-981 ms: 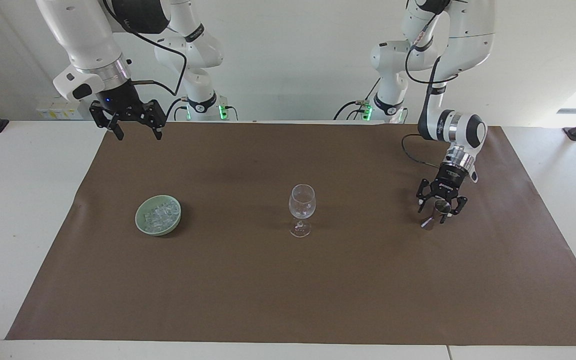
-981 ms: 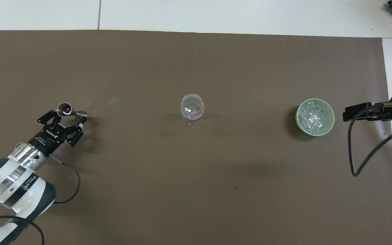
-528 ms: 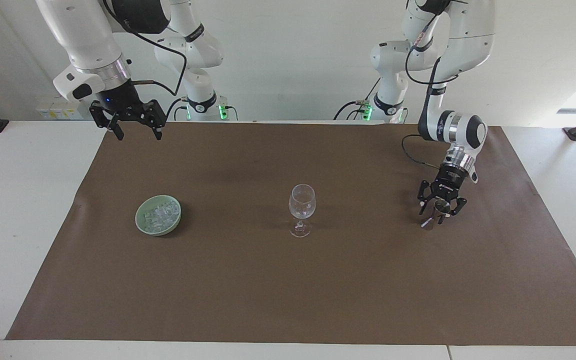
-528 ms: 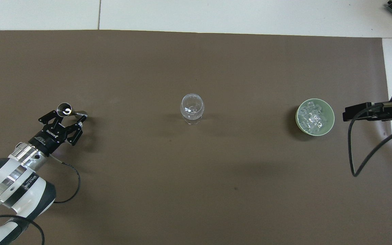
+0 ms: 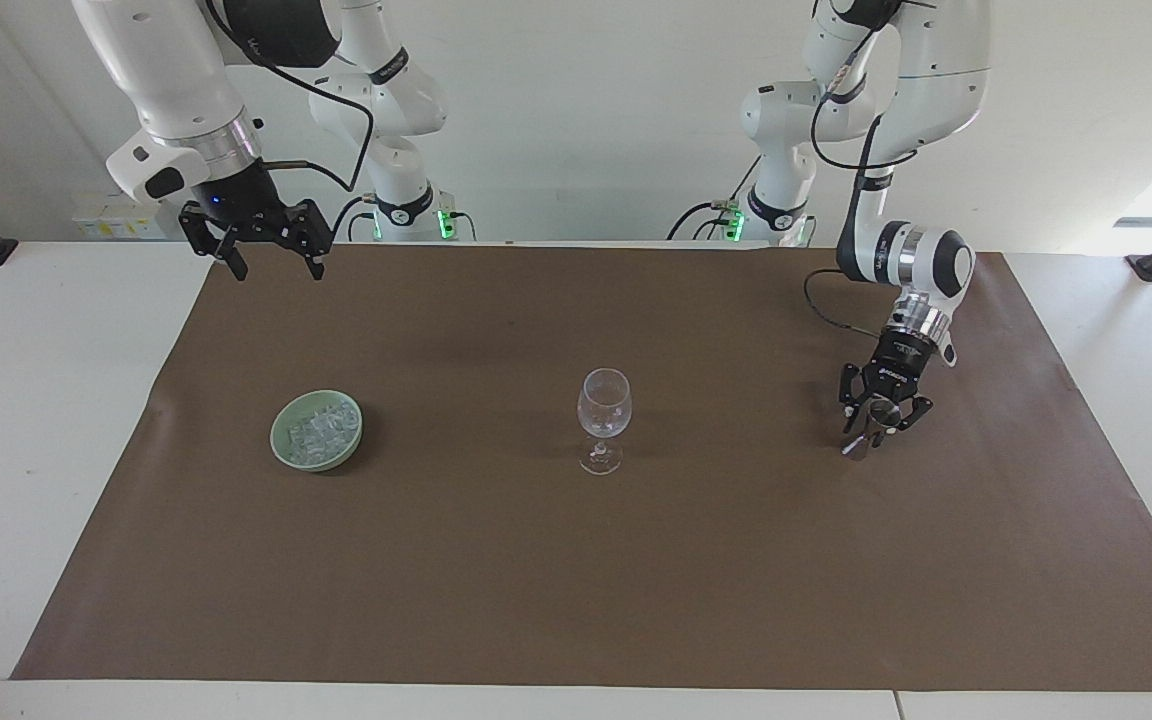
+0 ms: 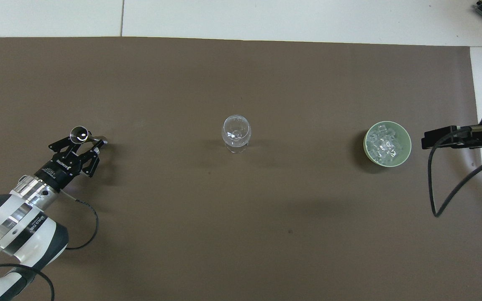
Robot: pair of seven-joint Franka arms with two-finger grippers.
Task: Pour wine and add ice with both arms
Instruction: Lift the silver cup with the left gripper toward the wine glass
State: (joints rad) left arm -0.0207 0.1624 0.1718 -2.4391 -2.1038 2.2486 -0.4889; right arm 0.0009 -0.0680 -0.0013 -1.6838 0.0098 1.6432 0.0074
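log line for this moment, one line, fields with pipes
left gripper: around small metal cup | right gripper: open, waits, raised | wine glass: upright, mid-mat | ice: in green bowl

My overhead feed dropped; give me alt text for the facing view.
The left gripper is down around a small metal measuring cup on the brown table mat. An empty clear stemmed wine glass stands mid-mat; the open right gripper waits raised off to the side, near a green bowl of ice.
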